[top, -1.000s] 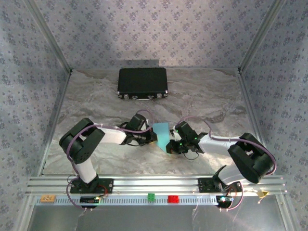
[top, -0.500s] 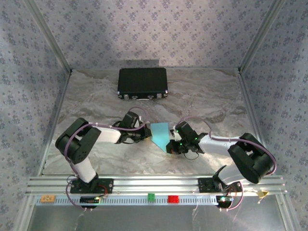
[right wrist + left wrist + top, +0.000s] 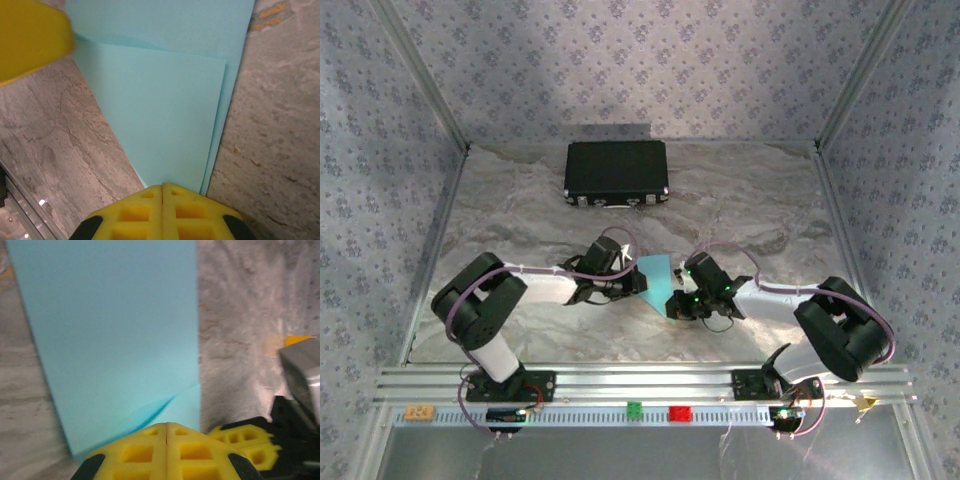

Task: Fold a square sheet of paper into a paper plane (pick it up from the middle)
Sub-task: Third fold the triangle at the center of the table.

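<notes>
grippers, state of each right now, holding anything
Left gripper: closed, tips on the edge of the square sheet of paper; grip cannot be told.
Right gripper: closed, tips on the sheet's edge too; grip cannot be told.

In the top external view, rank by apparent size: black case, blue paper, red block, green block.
1. black case
2. blue paper, counting its visible part
3. red block
4. green block, nearly the same as the red one, which looks slightly wider

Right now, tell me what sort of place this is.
Probably a robot test cell: patterned wall panels in an aluminium frame, a marble-look tabletop, the left arm and right arm bolted to a rail.
</notes>
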Tool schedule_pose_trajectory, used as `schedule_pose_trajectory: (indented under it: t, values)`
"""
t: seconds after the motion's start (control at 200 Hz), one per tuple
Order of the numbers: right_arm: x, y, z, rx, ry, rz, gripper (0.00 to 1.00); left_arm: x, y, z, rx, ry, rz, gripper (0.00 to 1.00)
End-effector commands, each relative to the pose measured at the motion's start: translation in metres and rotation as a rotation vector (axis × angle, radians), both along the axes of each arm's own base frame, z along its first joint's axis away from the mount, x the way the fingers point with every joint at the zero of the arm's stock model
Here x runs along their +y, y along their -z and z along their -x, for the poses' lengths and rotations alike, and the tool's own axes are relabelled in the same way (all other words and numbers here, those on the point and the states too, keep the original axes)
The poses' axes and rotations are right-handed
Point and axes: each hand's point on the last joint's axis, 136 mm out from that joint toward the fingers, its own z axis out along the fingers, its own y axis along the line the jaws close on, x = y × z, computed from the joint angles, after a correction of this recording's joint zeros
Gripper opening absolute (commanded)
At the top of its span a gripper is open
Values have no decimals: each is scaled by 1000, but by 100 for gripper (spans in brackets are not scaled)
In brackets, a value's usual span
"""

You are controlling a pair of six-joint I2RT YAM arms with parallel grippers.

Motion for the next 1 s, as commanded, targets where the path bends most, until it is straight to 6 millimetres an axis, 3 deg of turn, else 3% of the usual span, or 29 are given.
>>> schedule_pose_trajectory:
  t: [0.0,0.17,0.37,0.635,0.82,0.999]
  values:
    - [-24,20,14,72,33,104,0,-1,12,-4,18,-7,-22,2]
    - [-7,-8,0,5,17,25,1,11,33,2,58,-19,-93,0]
    - [24,-35,-15,-41,-34,-88,2,13,38,5,64,-13,-100,0]
    - [57,-16,-22,1,-100,-52,3,12,38,5,66,-9,-98,0]
    - [43,11,-15,54,-81,24,3,14,40,5,70,-11,-102,0]
    - [32,9,3,74,-86,-12,3,18,44,5,75,-12,-110,0]
